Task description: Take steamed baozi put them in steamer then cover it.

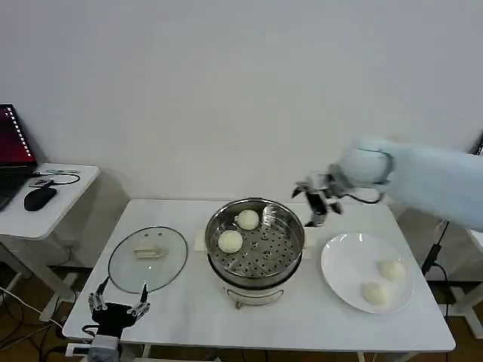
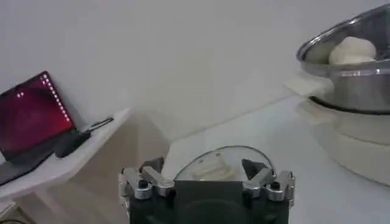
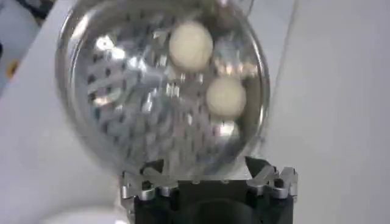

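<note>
Nearest the head camera, the left gripper (image 1: 118, 307) waited empty with spread fingers just short of the cover (image 1: 148, 259), which lay left of the steamer (image 1: 255, 243) holding two baozi (image 1: 230, 241), while the right gripper (image 1: 316, 205) hung open and empty beside the steamer's far right rim.

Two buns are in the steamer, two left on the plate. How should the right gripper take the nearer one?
Come straight down on the steamed baozi nearest the front edge of the plate, fingers closing across its widest part. It is round, so no side is better; the plate's shallow rim probably blocks a sideways approach. Align the jaws so neither hits the other bun. The right gripper is open near the steamer.
</note>
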